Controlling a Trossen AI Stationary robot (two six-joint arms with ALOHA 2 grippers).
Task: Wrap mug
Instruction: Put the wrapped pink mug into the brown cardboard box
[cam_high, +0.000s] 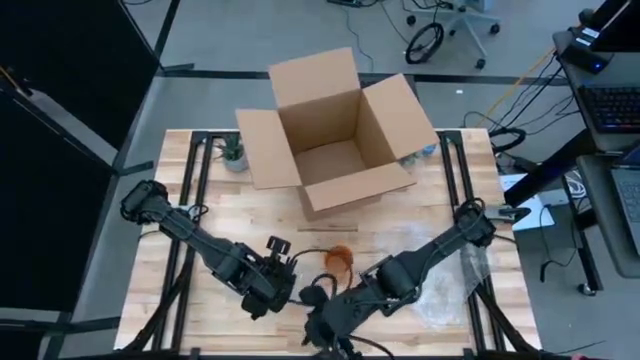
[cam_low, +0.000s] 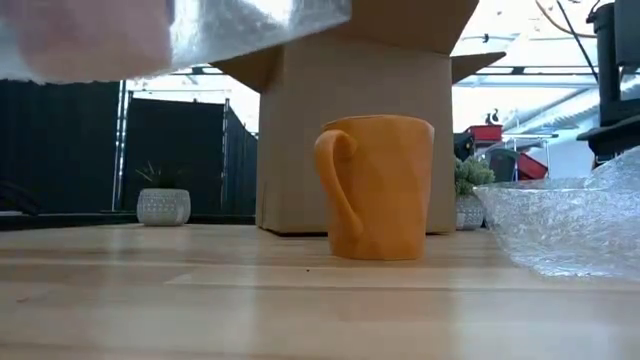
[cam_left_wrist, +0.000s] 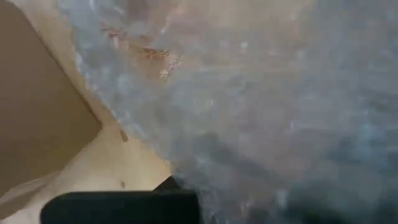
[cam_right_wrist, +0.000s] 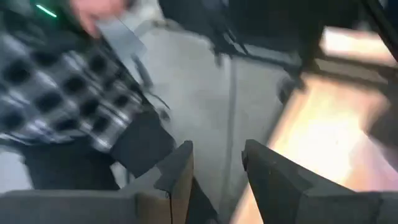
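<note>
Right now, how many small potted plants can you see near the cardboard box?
2. One potted plant stands left of the cardboard box; the other potted plant stands right of it, partly behind the bubble wrap.

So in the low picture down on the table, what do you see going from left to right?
Little plant pot → cardboard box → orange mug → bubble wrap.

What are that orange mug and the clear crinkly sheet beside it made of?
The orange mug looks like glazed ceramic, though matte plastic is possible: thick walls, smooth, even colour. The clear sheet appears to be plastic bubble wrap: translucent, with a bumpy, glinting surface.
</note>
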